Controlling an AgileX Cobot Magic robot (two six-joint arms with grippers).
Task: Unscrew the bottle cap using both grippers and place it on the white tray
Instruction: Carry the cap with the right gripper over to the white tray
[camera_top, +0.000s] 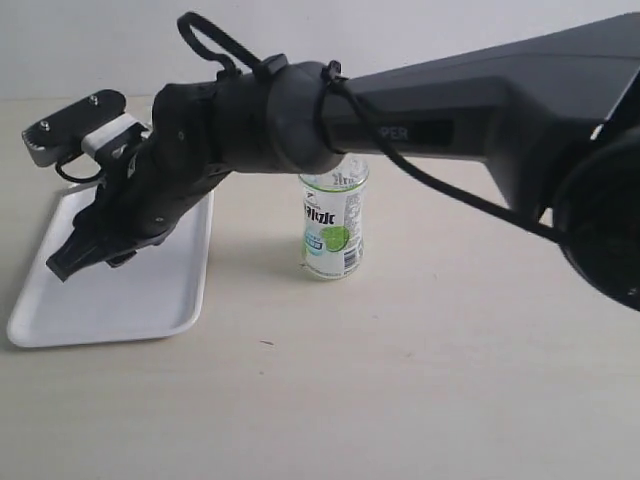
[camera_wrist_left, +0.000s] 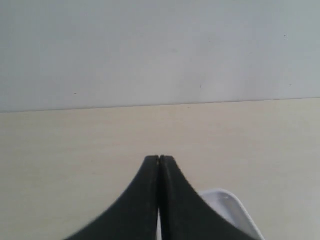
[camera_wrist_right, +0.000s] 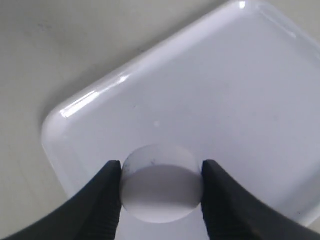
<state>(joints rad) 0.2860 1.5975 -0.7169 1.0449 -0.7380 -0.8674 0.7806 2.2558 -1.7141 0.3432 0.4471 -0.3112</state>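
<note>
Task stage: the unscrewing seems done, the placing is not. The bottle cap (camera_wrist_right: 161, 192) is off the bottle (camera_top: 333, 225) and sits in the right gripper (camera_wrist_right: 161, 172), not yet set down.
Right gripper: its two fingers are narrow, pressing the ribbed side of the cap from opposite sides. Its arm reaches across the middle, so the gripper hangs over the white tray (camera_top: 110, 300).
Left gripper (camera_wrist_left: 159, 159): the fingers are pressed together with nothing between them. It is well above the table (camera_wrist_left: 75, 145), with the tray ahead of it.
Cap position: over the tray, inside the rim and near one rounded corner in the right wrist view. It does not touch the tray floor.
Cap direction: it is a short disc with no real long axis. One flat round face is turned to the wrist camera, so the other probably faces down to the tray. Which face is the open one is not clear.
Bottle: upright on the table, near the tray but apart from it. Its neck is hidden behind the arm.
What is left: lower the cap, open the fingers, draw back.
</note>
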